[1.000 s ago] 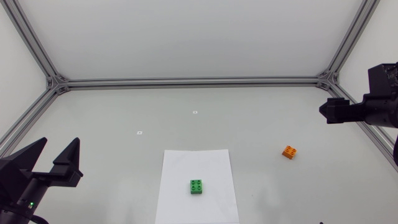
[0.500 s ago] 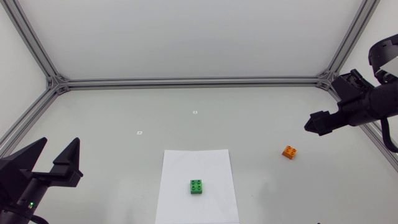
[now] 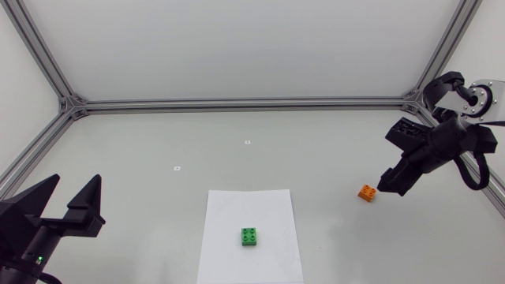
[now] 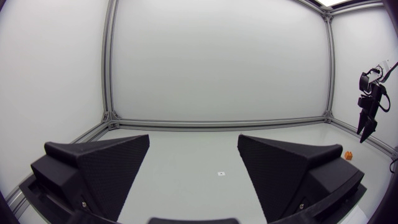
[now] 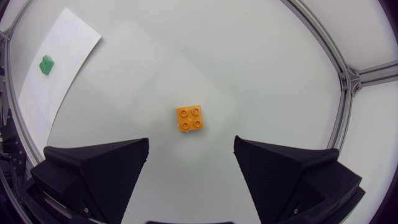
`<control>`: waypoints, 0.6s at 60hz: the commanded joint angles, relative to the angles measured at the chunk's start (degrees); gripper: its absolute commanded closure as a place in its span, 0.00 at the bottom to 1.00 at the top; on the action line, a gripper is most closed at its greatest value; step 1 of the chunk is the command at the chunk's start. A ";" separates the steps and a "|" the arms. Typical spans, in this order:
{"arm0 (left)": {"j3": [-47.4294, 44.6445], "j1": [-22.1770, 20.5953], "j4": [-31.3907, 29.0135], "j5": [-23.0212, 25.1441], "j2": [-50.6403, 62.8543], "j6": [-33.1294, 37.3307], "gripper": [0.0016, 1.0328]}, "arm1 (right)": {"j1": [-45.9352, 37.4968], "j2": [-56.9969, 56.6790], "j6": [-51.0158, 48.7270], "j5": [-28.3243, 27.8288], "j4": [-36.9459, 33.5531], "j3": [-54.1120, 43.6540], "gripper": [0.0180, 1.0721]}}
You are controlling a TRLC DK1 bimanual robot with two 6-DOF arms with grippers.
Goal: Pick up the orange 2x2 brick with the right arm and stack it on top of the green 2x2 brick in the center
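Just ahead of the wide-open right claw point(image 5: 191, 142), the orange brick point(image 5: 189, 118) lies untouched on the worktop point(image 5: 261, 68).

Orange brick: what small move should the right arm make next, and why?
Probably ease down over the orange brick. The right wrist view shows it on the table, just ahead of the gap between the right arm's open jaws, untouched: roughly lined up, not yet around it.
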 commanded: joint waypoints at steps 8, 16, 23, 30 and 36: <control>-2.35 0.16 -0.76 0.25 -0.45 0.73 0.04 | 0.61 4.91 -4.99 0.53 -0.49 1.81 0.08; -2.35 0.16 -0.76 0.25 -0.45 0.73 0.04 | 0.61 10.35 -6.93 0.44 -0.84 3.74 0.08; -2.35 0.16 -0.84 0.34 -0.45 0.73 0.04 | 0.52 14.49 -7.10 0.09 -1.11 5.41 0.08; -2.35 0.16 -0.76 0.25 -0.45 0.73 0.04 | 0.96 17.65 -7.19 -0.17 -0.67 6.47 0.08; -2.35 0.16 -0.76 0.25 -0.45 0.73 0.04 | 1.22 19.06 -7.28 0.09 0.48 6.73 0.08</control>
